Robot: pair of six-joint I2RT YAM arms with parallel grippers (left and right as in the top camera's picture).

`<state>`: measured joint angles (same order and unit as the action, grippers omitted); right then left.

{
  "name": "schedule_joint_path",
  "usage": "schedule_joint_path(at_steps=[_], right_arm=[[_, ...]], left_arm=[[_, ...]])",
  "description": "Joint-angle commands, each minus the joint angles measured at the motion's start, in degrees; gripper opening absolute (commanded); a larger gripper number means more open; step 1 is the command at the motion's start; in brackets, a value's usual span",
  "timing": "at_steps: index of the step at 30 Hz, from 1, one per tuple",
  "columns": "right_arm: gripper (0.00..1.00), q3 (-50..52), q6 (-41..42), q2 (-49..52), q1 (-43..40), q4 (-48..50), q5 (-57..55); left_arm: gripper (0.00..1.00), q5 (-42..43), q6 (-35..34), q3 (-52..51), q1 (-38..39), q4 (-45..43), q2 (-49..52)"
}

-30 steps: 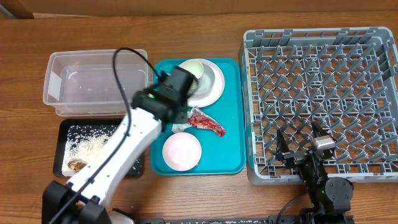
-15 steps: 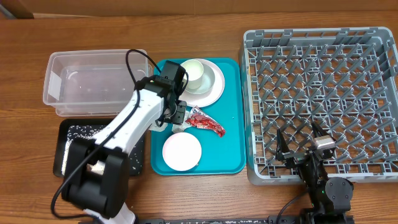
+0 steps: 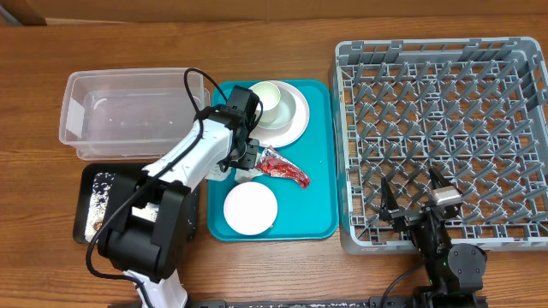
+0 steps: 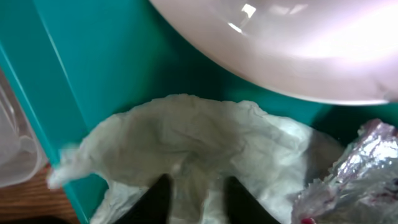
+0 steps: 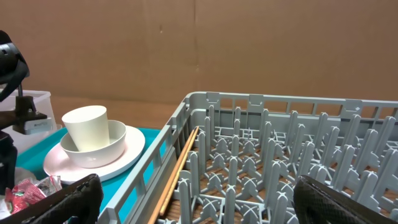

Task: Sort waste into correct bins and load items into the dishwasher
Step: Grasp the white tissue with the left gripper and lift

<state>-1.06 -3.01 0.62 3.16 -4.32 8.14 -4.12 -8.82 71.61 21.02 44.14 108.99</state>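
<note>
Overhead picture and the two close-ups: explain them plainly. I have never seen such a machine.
Two robot arms work at a table. One camera looks down from above; one sits on each wrist. On the table: a teal tray with white dishes and a red wrapper, a clear tub, a black tray, a grey dish rack. The left end effector straddles a crumpled napkin on the tray; whether it grips is unclear. The right end effector hangs open, empty, over the rack.
</note>
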Motion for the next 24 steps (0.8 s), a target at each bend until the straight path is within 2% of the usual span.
schedule_joint_path(at_steps=[1,3,10,17,21,24], right_arm=[[1.00,0.6,0.2,-0.5,0.4,0.3,-0.2],[1.00,0.6,0.2,-0.5,0.4,0.3,-0.2],[1.00,0.6,0.2,-0.5,0.4,0.3,-0.2],[1.00,0.6,0.2,-0.5,0.4,0.3,-0.2],[1.00,0.6,0.3,-0.5,0.4,0.3,-0.2],[1.00,0.6,0.2,-0.5,0.4,0.3,-0.2]], left_arm=[[0.10,-0.8,0.7,0.4,0.6,0.2,0.5],[0.04,-0.8,0.7,0.4,0.5,0.4,0.5],[0.04,-1.0,0.7,1.7,0.5,2.8,-1.1],[0.04,-1.2,-0.6,6.0,0.5,5.4,-9.6],[0.04,-5.7,-1.3,7.6,0.3,5.5,-15.3],[0.04,-12.0,-4.9,8.7,0.0,5.3,-18.7]])
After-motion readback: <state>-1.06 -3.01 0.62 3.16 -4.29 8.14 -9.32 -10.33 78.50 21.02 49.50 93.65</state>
